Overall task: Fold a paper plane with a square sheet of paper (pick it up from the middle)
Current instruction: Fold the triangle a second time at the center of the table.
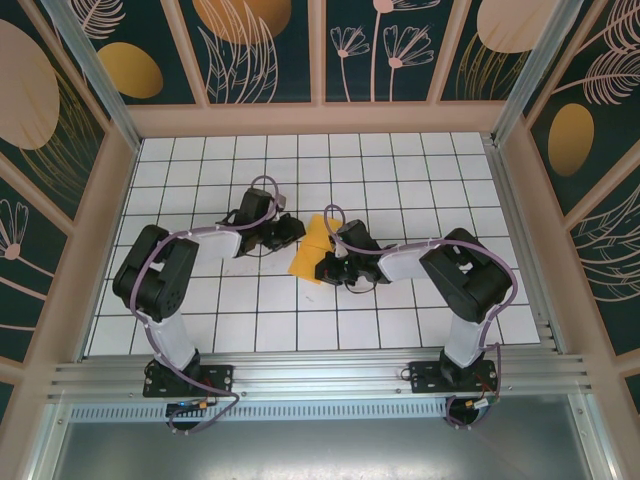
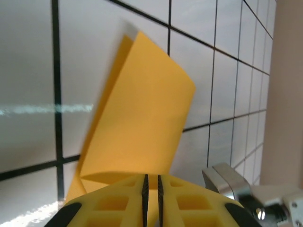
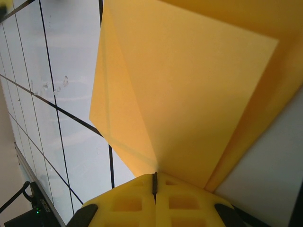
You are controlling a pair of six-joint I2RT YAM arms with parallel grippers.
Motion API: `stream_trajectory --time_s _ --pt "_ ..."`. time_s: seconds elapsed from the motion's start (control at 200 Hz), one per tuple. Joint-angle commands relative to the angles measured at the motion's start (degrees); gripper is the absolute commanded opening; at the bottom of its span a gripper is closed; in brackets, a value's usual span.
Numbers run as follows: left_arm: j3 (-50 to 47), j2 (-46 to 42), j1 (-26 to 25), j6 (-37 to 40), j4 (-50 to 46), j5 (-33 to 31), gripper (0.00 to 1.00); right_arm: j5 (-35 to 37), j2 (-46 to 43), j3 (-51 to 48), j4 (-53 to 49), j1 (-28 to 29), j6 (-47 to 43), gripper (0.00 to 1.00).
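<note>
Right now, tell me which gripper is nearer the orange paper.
Right. The right gripper is shut on the folded paper, pinching its edge. The left gripper sits right at the paper's opposite side with its jaws almost together. It is not gripping the paper.

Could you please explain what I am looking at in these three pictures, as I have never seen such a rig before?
These are two robot arms, bolted at the near edge of a white tiled table. The overhead picture looks down from above and behind them, with the left arm on the left and the right arm on the right. The other two pictures come from a camera on each wrist; the yellow blocks at their bottom edge are the left tool and the right tool. Between the arms is a partly folded orange-yellow sheet of paper. The right tool is shut on it, but the left tool is not pinching it.
</note>
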Motion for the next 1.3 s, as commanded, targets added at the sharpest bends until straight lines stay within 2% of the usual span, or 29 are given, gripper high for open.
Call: stream_trajectory --time_s 0.0,0.155,0.455,0.686,0.841,1.111,1.296 --pt "-1.86 1.42 -0.66 -2.1 7.88 8.7 0.16 0.57 0.16 -0.36 -5.11 0.11 -0.91 0.06" --pt "-1.39 4.42 -1.29 -2.59 8.72 8.78 0.16 0.56 -0.17 0.47 -5.48 0.06 -1.05 0.07" --pt "-0.99 9.46 -1.47 -0.72 6.26 2.74 0.16 -0.05 -1.11 3.5 -7.11 0.06 -1.84 0.07" --pt "-1.87 9.69 -1.46 0.76 4.74 1.31 0.15 0.52 -2.29 9.1 -9.29 0.07 -2.69 0.07" --pt "-1.96 9.26 -1.46 0.81 4.56 1.32 0.15 0.57 0.68 11.92 -10.36 -0.14 -2.77 0.07" --pt "-1.35 8.91 -1.53 1.05 3.67 0.95 0.15 -0.4 5.0 9.74 -9.72 -0.82 -1.85 0.07" --pt "-1.29 9.39 -1.46 1.34 2.68 0.08 0.15 -0.98 4.35 6.23 -9.69 -1.48 -1.65 0.07"
